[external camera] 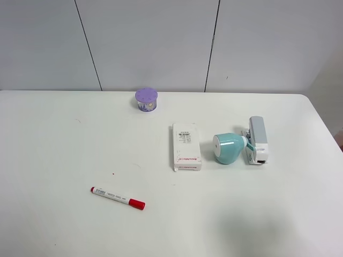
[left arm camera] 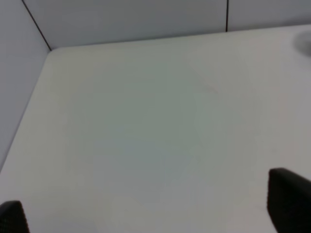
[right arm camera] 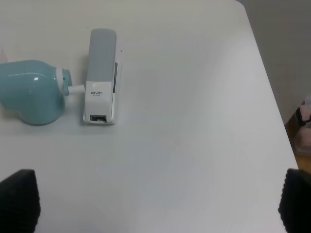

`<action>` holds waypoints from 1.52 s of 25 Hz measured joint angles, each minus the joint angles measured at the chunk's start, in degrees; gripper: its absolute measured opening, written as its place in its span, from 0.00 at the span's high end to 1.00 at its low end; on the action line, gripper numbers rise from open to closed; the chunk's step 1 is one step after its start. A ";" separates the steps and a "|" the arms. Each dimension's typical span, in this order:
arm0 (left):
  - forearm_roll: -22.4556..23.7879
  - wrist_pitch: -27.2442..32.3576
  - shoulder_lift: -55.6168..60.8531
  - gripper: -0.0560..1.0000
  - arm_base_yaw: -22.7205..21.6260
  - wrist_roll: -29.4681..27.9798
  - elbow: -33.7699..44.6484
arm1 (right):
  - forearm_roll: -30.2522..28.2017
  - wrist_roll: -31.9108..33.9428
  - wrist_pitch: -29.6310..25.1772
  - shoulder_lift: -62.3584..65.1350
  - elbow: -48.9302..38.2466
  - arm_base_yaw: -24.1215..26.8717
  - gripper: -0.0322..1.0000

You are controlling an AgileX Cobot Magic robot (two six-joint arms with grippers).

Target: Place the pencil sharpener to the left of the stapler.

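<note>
here the pencil sharpener [external camera: 229, 148] lies on its side on the white surface [external camera: 64, 150], just left of the stapler [external camera: 257, 140] in the high view, its crank end pointing at the stapler and touching or almost touching it; the flat white face points away, toward the white box with red print [external camera: 186, 146], which sits just to the sharpener's left with a narrow gap between. the stapler lies lengthwise, running away from the camera. further back stands a small purple round container [external camera: 146, 99], well apart from the rest, and a red-capped marker [external camera: 117, 197] lies at an angle on the near left part of the surface.

neither arm shows in the high view. the right wrist view shows the teal sharpener and the stapler side by side ahead of the right fingers [right arm camera: 18, 199], whose two dark tips sit wide apart at the frame's corners, released and grasping nothing. the left fingers [left arm camera: 289, 196] are likewise spread wide and empty over bare surface.
</note>
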State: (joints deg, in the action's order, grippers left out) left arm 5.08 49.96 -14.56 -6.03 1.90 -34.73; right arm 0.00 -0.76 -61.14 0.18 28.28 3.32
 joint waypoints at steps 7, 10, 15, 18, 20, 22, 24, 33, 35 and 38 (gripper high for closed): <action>-0.06 3.31 13.50 0.01 0.00 -2.61 3.05 | 0.00 0.00 0.00 0.00 0.00 0.00 0.01; -0.06 4.44 14.74 0.01 0.00 -3.51 4.08 | 0.00 0.00 0.00 0.00 0.00 0.00 0.01; -0.49 4.71 14.74 0.01 0.00 -3.62 4.08 | 0.00 0.00 0.00 0.00 0.00 0.00 0.01; -2.91 7.22 14.74 0.01 0.00 -3.87 4.08 | 0.00 0.00 0.00 0.00 0.00 0.00 0.01; -3.59 9.54 14.74 0.01 0.00 -3.94 4.08 | 0.00 0.00 0.00 0.00 0.00 0.00 0.01; -3.71 10.18 14.74 0.01 0.00 -3.99 4.58 | 0.00 0.00 0.00 0.00 0.00 0.00 0.01; -3.81 10.35 14.93 0.01 0.00 -3.99 5.40 | 0.00 0.00 0.00 0.00 0.00 0.00 0.01; -3.89 10.43 14.93 0.01 0.00 -3.99 5.46 | 0.00 0.00 0.00 0.00 0.00 0.00 0.01; -3.91 10.43 14.93 0.01 0.00 -3.99 5.46 | 0.00 0.00 0.00 0.00 0.00 0.00 0.01; -4.03 10.43 14.93 0.01 0.00 -3.99 5.46 | 0.00 0.00 0.00 0.00 0.00 0.00 0.01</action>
State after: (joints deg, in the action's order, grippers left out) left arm 1.05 60.39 0.37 -6.03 -2.09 -29.28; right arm 0.00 -0.76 -61.14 0.18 28.28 3.32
